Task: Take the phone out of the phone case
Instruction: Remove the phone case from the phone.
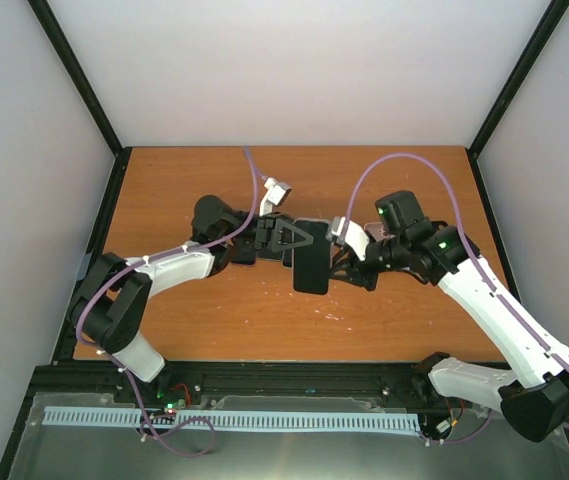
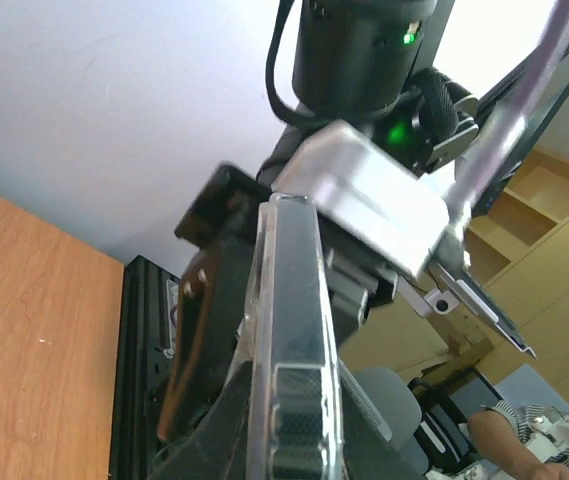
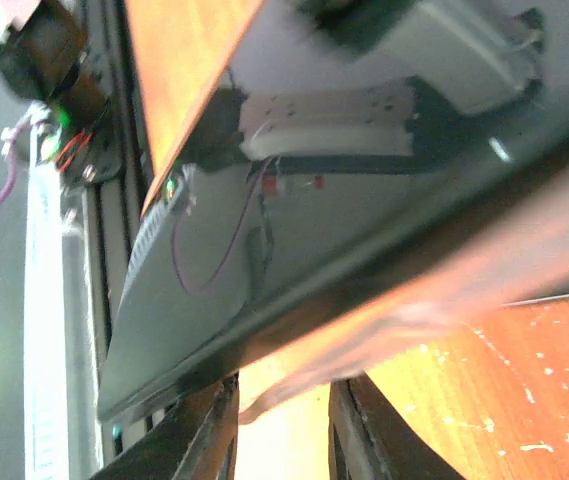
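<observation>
Jaws of the left gripper (image 1: pixel 282 238) are closed onto the phone case (image 2: pixel 289 330), which is gripped from the left side. From the left wrist, the clear case is viewed edge-on. It rises from the bottom of the frame as a narrow transparent rim, with its top leaned slightly to the right.

Jaws of the right gripper (image 1: pixel 352 250) are set against the opposite, right-hand edge, but they are not pinched onto it. From the right wrist, the two fingertips (image 3: pixel 209 430) are shown at the bottom with a narrow gap between them. A glossy dark surface is stretched across the frame above them, blurred and full of reflections.

From above, the phone (image 1: pixel 311 258) is seen as a black rectangle between the two grippers, roughly over the middle of the orange wooden table (image 1: pixel 194 180). Its long axis is laid from far to near. One short end is pointed toward the back wall and the other toward the arm bases, with the near end swung very slightly to the left. Its broad face is turned upward to the overhead camera. The phone is seated in the case. It is lifted clear of the table.
</observation>
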Tool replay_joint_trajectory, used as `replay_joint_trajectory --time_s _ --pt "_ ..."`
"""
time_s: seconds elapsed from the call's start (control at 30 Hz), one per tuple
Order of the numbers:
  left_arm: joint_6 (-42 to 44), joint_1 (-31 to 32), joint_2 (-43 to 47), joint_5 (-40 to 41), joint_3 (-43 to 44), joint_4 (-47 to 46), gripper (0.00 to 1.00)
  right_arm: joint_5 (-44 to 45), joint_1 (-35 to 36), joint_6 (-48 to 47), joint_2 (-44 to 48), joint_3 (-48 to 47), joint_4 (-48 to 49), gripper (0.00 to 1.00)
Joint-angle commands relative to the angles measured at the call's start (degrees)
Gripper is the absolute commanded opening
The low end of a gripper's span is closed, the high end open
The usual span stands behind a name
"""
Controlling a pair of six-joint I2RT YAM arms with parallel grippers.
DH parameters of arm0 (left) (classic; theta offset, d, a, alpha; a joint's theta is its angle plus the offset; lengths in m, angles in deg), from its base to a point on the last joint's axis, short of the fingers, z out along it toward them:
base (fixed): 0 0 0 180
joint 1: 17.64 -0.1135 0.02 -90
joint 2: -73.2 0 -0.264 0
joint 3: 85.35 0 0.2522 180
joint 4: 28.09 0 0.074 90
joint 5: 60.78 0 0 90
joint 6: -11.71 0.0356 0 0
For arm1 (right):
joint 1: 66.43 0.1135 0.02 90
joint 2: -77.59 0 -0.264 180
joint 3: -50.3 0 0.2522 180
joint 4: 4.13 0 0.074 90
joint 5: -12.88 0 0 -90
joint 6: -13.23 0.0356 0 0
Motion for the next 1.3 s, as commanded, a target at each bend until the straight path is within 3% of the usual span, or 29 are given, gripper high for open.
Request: replay_joint_trajectory --time_s 0.0,0.47,0.67,0.93,1.03,1.27 --pt "-3.47 7.16 -0.58 -12.04 -1.18 -2.29 0.0 4.8 -4.46 12.01 -1.45 -2.4 35.71 0.26" --pt "-3.31 7.39 -1.72 -10.08 -1.22 -4.57 0.0 -5.29 -7.54 17.77 -3.83 1.16 36.19 0.36" --pt "-4.93 7.37 -3.85 -8.66 -0.46 -8.21 0.0 -15.64 -7.69 20.9 -5.5 2.26 36.12 0.33" --pt "-7.27 7.99 -6.89 -7.37 0.56 -13.28 0.01 -21.97 -10.18 31.7 -8.69 1.11 39.69 0.34" --pt "-7.42 8.11 -7.55 -7.11 0.38 -13.82 0.0 -24.23 -10.82 33.18 -10.06 0.0 39.71 0.28" --pt "-5.26 7.97 -8.26 -7.11 1.34 -11.01 0.0 -23.17 -10.94 31.4 -8.82 1.89 38.73 0.06"
